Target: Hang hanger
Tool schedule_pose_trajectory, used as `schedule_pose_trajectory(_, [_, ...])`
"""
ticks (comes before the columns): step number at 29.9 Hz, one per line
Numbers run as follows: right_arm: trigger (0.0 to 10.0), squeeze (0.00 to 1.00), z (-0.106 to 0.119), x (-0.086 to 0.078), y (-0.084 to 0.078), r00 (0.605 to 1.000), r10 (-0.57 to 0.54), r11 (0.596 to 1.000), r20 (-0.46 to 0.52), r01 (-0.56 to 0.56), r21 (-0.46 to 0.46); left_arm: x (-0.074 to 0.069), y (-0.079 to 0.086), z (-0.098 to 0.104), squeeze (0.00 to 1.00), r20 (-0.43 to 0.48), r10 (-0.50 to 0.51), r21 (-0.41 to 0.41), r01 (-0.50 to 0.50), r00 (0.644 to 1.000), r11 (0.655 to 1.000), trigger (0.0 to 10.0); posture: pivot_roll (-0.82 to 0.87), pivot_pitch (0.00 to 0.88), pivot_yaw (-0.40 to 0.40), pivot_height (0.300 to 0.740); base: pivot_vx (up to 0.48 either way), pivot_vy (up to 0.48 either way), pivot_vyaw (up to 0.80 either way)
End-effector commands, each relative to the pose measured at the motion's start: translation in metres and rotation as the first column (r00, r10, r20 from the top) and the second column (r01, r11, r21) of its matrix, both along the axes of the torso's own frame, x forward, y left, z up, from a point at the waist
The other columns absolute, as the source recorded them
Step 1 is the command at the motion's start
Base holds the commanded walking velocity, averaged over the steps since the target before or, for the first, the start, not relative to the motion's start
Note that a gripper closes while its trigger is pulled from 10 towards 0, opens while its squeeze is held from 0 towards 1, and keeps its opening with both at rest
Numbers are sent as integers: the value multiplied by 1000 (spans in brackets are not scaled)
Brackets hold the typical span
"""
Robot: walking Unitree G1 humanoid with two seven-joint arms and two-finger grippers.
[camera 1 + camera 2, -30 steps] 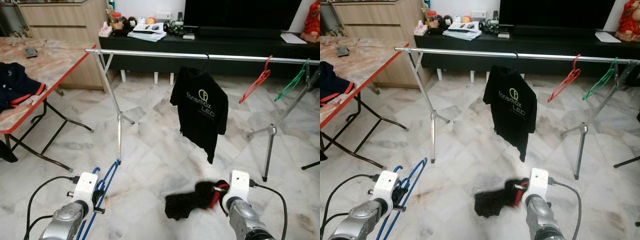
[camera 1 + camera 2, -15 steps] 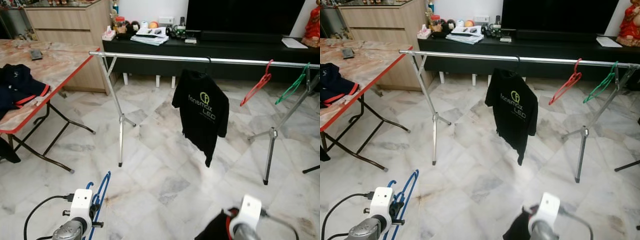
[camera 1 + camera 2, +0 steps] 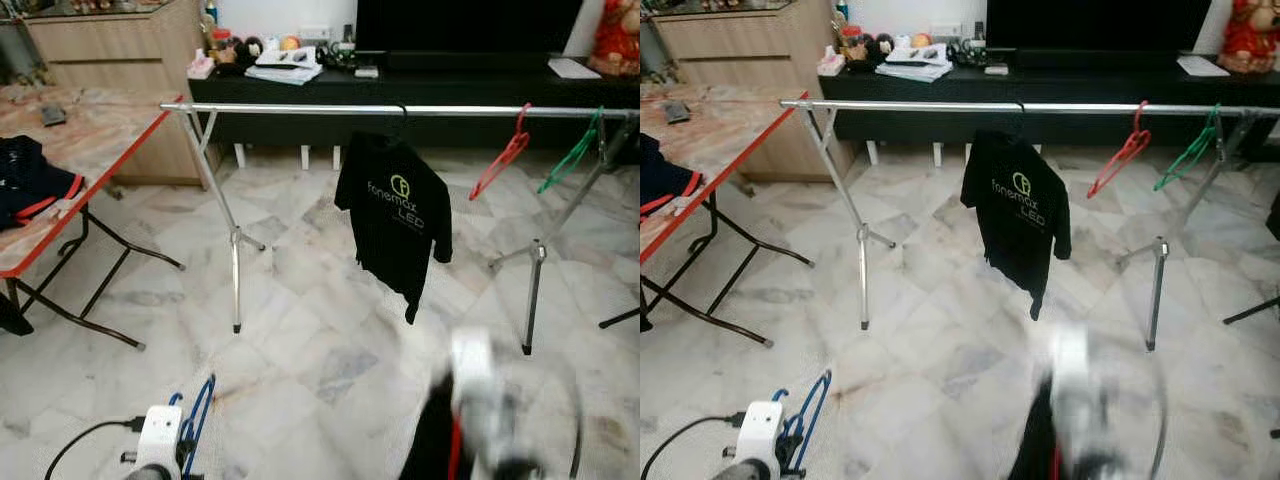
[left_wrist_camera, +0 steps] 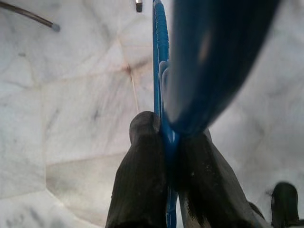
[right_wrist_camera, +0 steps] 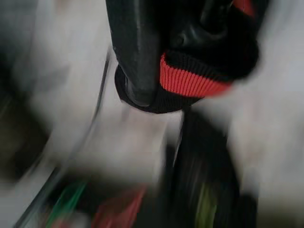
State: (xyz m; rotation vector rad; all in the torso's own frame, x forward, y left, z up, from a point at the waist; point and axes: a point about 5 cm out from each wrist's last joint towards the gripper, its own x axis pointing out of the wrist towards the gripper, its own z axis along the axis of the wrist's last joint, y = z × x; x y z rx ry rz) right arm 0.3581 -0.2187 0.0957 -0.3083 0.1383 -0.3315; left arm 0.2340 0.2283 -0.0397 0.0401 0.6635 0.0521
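The left gripper [image 4: 166, 142] pinched a blue hanger [image 4: 160, 71] low over the marble floor [image 3: 300, 300]; the blurred right gripper [image 5: 180, 61] clamped a black, red-trimmed garment [image 5: 199, 80] before the rail [image 3: 400, 109].

rail [image 3: 300, 108] ran across ahead | shirt [image 3: 393, 220] hung at its middle | two hangers [image 3: 503, 163] hung toward its right end | table [image 3: 90, 150] stood left | cabinet [image 3: 450, 85] stood behind rail
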Motion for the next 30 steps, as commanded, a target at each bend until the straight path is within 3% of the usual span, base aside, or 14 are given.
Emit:
schedule_pose_trajectory(1, [10000,0,-39,-26,-10,987,-79,992,-138,91,83,-4,2,-3,0,-10,11,16,-11,1000,1000,10000,46,63,12,740,0,0,0])
schedule_pose_trajectory(4, [10000,0,-91,-64,-11,919,-104,938,-379,218,270,-3,0,-3,0,-12,8,14,-8,1000,1000,10000,53,63,10,740,0,0,0])
schedule_pose_trajectory(5, [10000,0,-120,-90,-5,851,-94,890,-516,304,340,-4,-1,-4,0,-16,4,11,-4,1000,1000,10000,54,65,12,740,0,0,0])
schedule_pose_trajectory(6, [10000,0,-154,-134,3,728,-118,731,-676,525,437,-4,-2,-5,0,-22,-3,2,3,1000,1000,10000,54,65,12,740,0,0,0])
schedule_pose_trajectory(7, [10000,0,-154,-134,3,728,-118,731,-676,525,437,-4,-2,-5,0,-22,-3,2,3,1000,1000,10000,54,65,12,740,0,0,0])
schedule_pose_trajectory(8, [10000,0,-172,-160,14,659,-96,608,-746,632,481,-5,-2,-5,0,-28,-15,-1,15,1000,1000,10000,54,65,12,740,0,0,0])
schedule_pose_trajectory(9, [10000,0,-178,-171,21,639,-67,582,-766,649,490,-6,-3,-6,0,-31,-22,-2,22,999,1000,10000,54,65,12,740,0,0,0])
schedule_pose_trajectory(11, [10000,0,-184,-180,31,629,-20,591,-777,634,499,-6,-3,-6,0,-36,-33,-4,33,999,999,10000,48,70,22,740,0,0,0])
schedule_pose_trajectory(14, [10000,0,-180,-171,31,677,-37,603,-735,602,524,-5,-2,-5,0,-33,-31,-3,31,999,1000,10000,43,71,25,740,0,0,0])
schedule_pose_trajectory(16, [10000,0,-160,-137,25,770,-47,667,-636,498,554,-2,-2,-3,0,-23,-30,-1,30,999,1000,10000,43,71,29,740,0,0,0])
schedule_pose_trajectory(19, [10000,0,-146,-116,20,815,-45,715,-578,431,551,1,-2,-1,0,-14,-31,-2,31,999,1000,10000,50,71,29,740,0,0,0])
schedule_pose_trajectory(21, [10000,0,-122,-86,16,872,-24,780,-489,322,536,6,-2,3,0,10,-35,-13,36,999,999,10000,49,73,26,740,0,0,0])
schedule_pose_trajectory(28, [10000,0,-71,-34,18,933,62,878,-355,118,464,20,-14,13,0,54,-174,-76,178,983,981,10000,51,75,25,740,0,0,0])
schedule_pose_trajectory(30, [10000,0,-49,-15,24,929,159,940,-335,-39,340,27,-19,21,0,68,-288,-66,293,955,954,10000,57,76,21,740,0,0,0])
